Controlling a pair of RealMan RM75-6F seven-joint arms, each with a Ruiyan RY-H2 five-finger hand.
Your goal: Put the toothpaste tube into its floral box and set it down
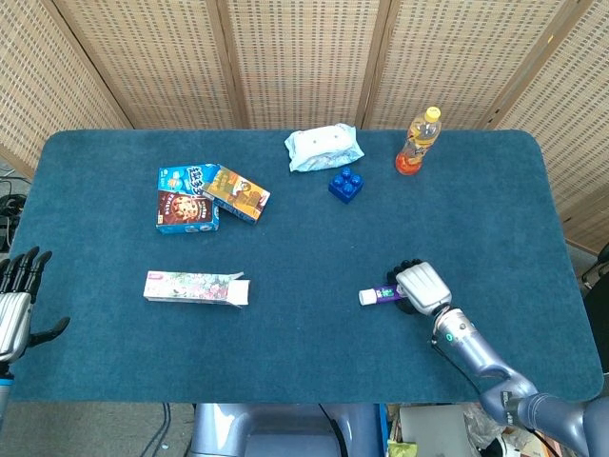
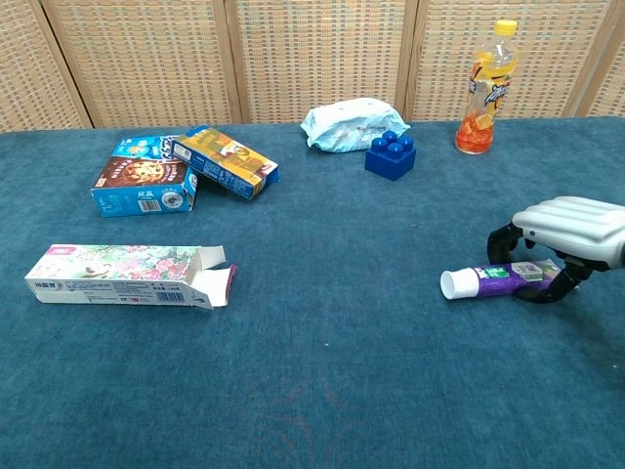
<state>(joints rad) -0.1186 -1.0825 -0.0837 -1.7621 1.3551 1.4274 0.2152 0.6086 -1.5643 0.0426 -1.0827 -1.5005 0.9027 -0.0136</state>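
Note:
The toothpaste tube (image 1: pixel 376 296) (image 2: pixel 483 281) lies on the blue table, right of centre, white cap pointing left. My right hand (image 1: pixel 422 286) (image 2: pixel 571 223) sits over its tail half, fingers curled down behind it and thumb against its near side, gripping it. The floral box (image 1: pixel 195 287) (image 2: pixel 122 275) lies flat at the left. Its open flaps face right, toward the tube. My left hand (image 1: pixel 17 305) hangs off the table's left edge with fingers spread, holding nothing.
A blue snack box (image 1: pixel 186 198) and a yellow box (image 1: pixel 236 193) lie at the back left. A wipes pack (image 1: pixel 324 148), a blue block (image 1: pixel 345 183) and an orange drink bottle (image 1: pixel 419 143) stand at the back.

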